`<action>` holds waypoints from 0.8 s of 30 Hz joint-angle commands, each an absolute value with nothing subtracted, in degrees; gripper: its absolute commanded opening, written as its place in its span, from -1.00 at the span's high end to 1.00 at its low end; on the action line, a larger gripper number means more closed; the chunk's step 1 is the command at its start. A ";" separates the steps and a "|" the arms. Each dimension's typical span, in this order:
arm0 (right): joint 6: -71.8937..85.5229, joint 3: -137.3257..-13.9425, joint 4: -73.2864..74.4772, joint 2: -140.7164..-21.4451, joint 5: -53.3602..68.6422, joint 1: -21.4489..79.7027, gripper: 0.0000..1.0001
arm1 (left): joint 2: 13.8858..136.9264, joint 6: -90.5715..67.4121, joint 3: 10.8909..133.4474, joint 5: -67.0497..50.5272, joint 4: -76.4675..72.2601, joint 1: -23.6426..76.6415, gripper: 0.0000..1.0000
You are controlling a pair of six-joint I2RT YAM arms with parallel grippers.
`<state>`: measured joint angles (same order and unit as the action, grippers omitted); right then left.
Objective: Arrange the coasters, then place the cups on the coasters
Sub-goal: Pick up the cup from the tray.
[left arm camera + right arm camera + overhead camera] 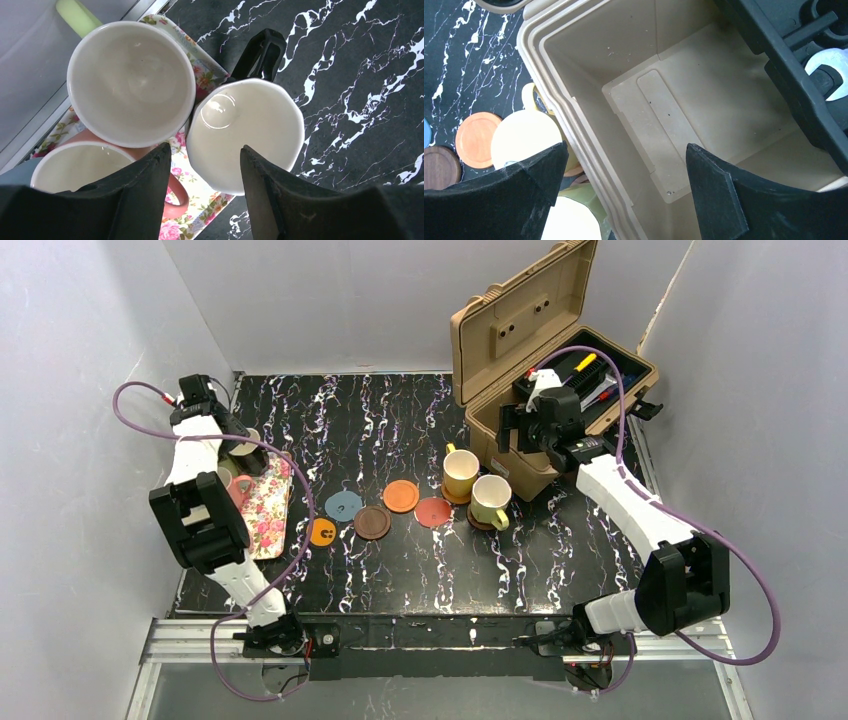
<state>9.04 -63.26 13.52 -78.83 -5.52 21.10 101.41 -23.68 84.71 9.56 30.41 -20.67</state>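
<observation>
- The left claw (pixel 205 150) hangs over the far left corner of the bench (pixel 400 580). Its fingers (pixel 145 200) are about half apart and sit astride the near rim of the black-handled cup (pixel 250 125). One finger is over the cream inside, the other outside the wall. The gap is wider than the wall, and I cannot tell whether either finger touches it.
- The black-handled cup stands upright at the edge of the floral tray (pixel 205 75), its handle pointing away from the claw.
- Just beside it on the tray stand a lime-handled cup (pixel 131 82) and a pink cup (pixel 75 167), both upright.
- The right claw (pixel 624 195) is spread wide and holds nothing. It hangs over the open tan case (pixel 704 115) at the far right corner of the bench, above the bare floor of one compartment.
- Five coasters lie bare across the middle of the bench. From the left edge they are:
  - an orange coaster with a dark mark (pixel 322 532)
  - a grey-blue coaster (pixel 343 505)
  - a dark brown coaster (pixel 372 522)
  - an orange-brown coaster (pixel 401 496)
  - a red coaster (pixel 434 512)
- Near the front of the case, a yellow cup (pixel 460 475) stands on a second orange-brown coaster (pixel 455 498).
- Just beside it, a pale lime cup (pixel 490 502) stands on a dark coaster (pixel 480 523).
</observation>
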 commanded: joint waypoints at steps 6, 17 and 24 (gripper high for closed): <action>9.26 -64.19 12.04 -78.74 -2.05 20.20 -0.90 | 105.37 -24.41 88.36 9.11 33.04 -21.06 0.01; 9.47 -63.79 13.32 -76.97 -2.13 20.00 -0.89 | 106.98 -24.44 86.55 4.88 30.98 -21.08 0.19; 9.66 -63.21 13.81 -75.36 -2.98 19.98 -0.89 | 106.70 -24.64 85.74 4.12 30.83 -20.96 0.38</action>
